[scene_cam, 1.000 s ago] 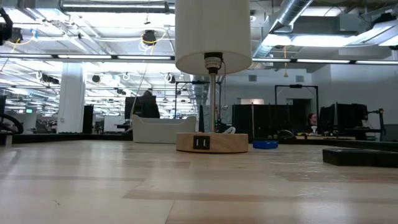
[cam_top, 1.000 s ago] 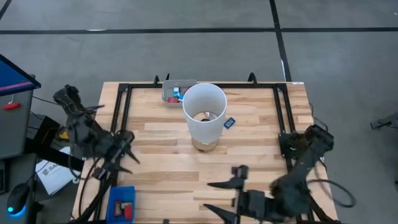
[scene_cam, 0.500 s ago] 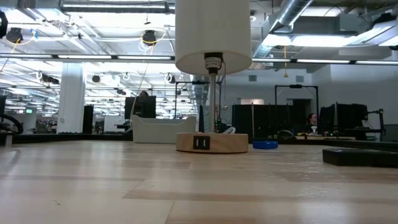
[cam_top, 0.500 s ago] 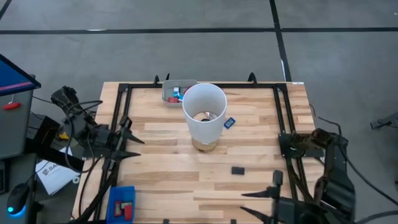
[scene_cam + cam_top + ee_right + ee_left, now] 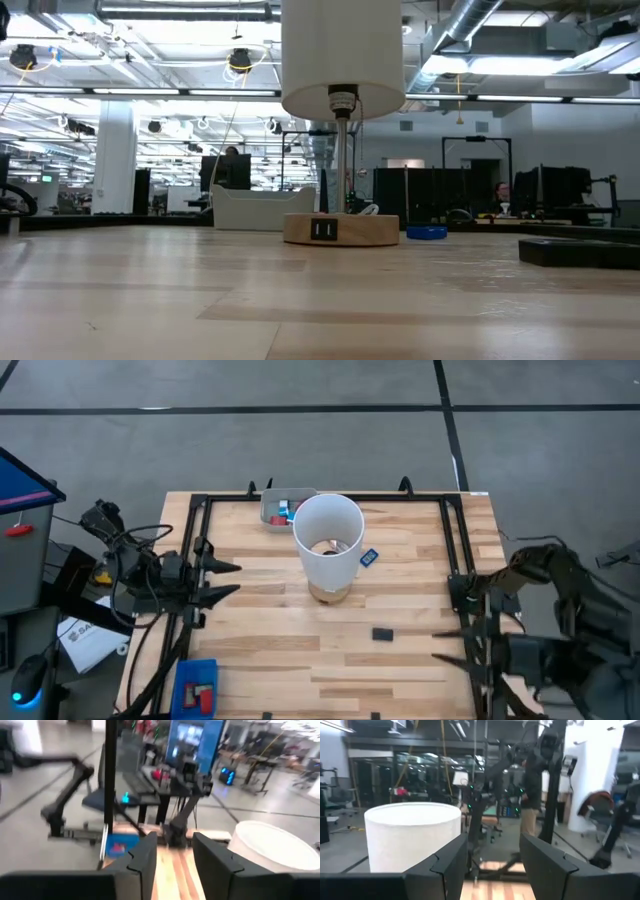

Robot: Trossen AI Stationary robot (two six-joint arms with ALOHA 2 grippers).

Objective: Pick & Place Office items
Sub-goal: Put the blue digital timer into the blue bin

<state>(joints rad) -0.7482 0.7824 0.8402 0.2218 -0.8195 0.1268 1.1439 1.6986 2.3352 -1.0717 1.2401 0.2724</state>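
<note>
Jaws of both the left gripper (image 5: 222, 579) and right gripper (image 5: 448, 644) stand open w/ nothing held, so it's between picks; next calls for reaching the blue piece lying beside the white cylinder.

I can't make out the small pieces in the grey tray (image 5: 272, 512); the white cylinder (image 5: 327, 540) overlaps its corner. My right arm (image 5: 560, 630) runs off frame.
</note>
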